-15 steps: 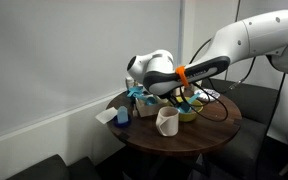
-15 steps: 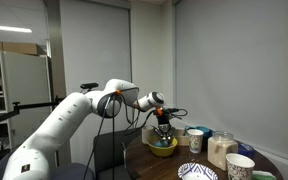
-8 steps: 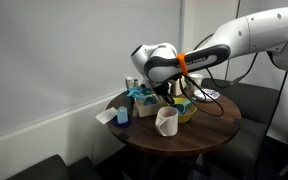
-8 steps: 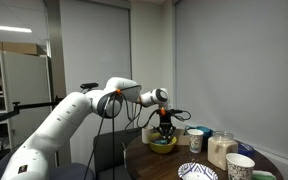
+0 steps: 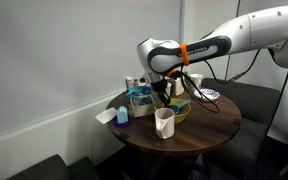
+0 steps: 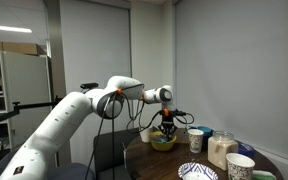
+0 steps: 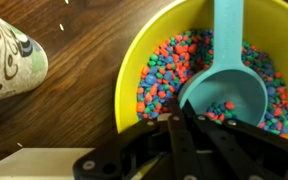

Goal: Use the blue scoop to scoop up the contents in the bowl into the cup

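Note:
The yellow-green bowl (image 7: pixel 130 70) holds small multicoloured contents (image 7: pixel 174 62). The blue scoop (image 7: pixel 227 88) lies in the bowl with some bits in it, its handle pointing to the top of the wrist view. My gripper (image 7: pixel 179 113) hangs just above the bowl with its fingers together, the tips right beside the scoop's rim. I cannot tell whether they touch it. The off-white cup (image 7: pixel 8 58) stands on the wood beside the bowl. In both exterior views the gripper (image 5: pixel 168 97) (image 6: pixel 167 127) is over the bowl (image 5: pixel 182 113) (image 6: pixel 164 143), next to the cup (image 5: pixel 164 122).
The round wooden table (image 5: pixel 200 136) also carries a blue cup (image 5: pixel 122 113), a blue box (image 5: pixel 137 99) and a white folded item (image 5: pixel 106 116). A patterned cup (image 6: pixel 195 141), a jar (image 6: pixel 222 150), a white cup (image 6: pixel 240 165) and a patterned plate (image 6: pixel 196 172) stand nearby.
The arm's wrist has swung sideways over the bowl and the gripper stands more upright above it. The bowl has shifted to the left in exterior view 1, and the cup has hardly moved.

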`<state>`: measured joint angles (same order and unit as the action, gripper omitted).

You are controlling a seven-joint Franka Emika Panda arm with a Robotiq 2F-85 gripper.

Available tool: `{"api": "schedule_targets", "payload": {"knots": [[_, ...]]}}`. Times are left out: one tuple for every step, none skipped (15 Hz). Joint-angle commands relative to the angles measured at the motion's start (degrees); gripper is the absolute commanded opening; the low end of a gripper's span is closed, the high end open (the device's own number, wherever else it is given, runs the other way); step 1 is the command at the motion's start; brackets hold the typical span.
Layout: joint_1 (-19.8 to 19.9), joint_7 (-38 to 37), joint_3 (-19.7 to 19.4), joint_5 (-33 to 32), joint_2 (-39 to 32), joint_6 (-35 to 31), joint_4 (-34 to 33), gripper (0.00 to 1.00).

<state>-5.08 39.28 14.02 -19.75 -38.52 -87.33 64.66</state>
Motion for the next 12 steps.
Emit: {"api": "schedule_targets", "payload": {"knots": [[3.0,1.5,2.4,4.8,2.3,-6.3,4.3,0.01],[3.8,2.0,2.9,5.9,2.7,-7.5,5.0,0.01],[4.4,2.3,3.4,6.9,3.5,-8.6,5.9,0.01],[5.1,2.9,3.8,7.9,4.1,-9.6,6.6,0.01],[5.9,3.5,4.3,8.9,4.9,-10.9,7.7,0.01],[6.6,3.9,4.8,9.9,5.5,-12.1,8.6,0.01],[7.2,4.4,5.1,10.6,6.2,-13.0,9.5,0.01],[5.4,5.8,1.9,13.2,7.2,-13.9,10.3,0.01],[5.6,6.6,1.6,14.0,8.1,-14.0,11.5,0.01],[5.5,7.3,1.0,14.6,8.9,-14.4,12.6,0.01],[5.4,7.8,0.4,15.2,9.8,-14.3,13.5,0.01],[5.4,8.3,0.1,15.8,10.5,-14.6,14.5,0.01]]}}
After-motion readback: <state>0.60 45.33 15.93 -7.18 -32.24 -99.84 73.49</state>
